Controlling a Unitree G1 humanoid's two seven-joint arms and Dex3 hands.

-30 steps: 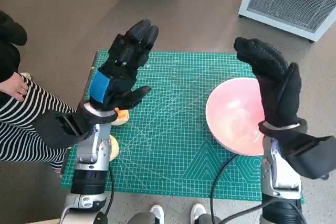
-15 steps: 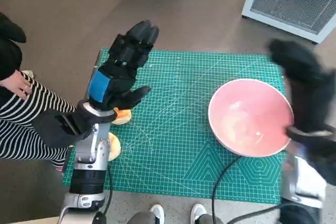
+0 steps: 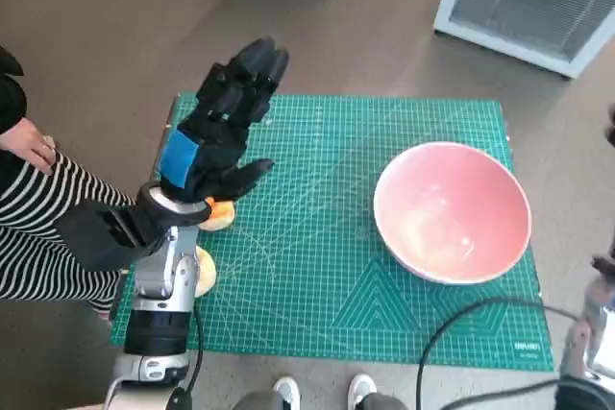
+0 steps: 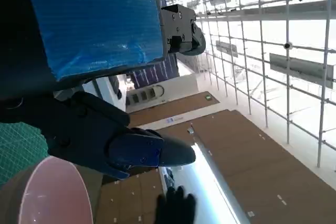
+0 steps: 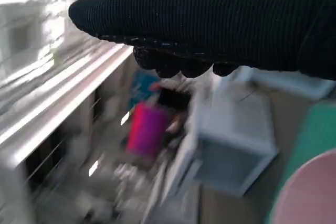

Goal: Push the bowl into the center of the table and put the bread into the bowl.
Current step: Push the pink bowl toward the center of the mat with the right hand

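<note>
The left hand point(image 3: 216, 132) hovers empty with fingers spread above the bread point(image 3: 220, 212) at the mat's left edge; the right hand point(image 5: 220, 19), gloved, holds nothing, though whether its fingers are spread or curled I cannot tell. The pink bowl point(image 3: 452, 210) sits right of centre on the green cutting mat point(image 3: 317, 237), so the push should press low on its far-right rim, sliding rather than tipping it. Small print on the mat's near-right corner is too small to read.
</note>
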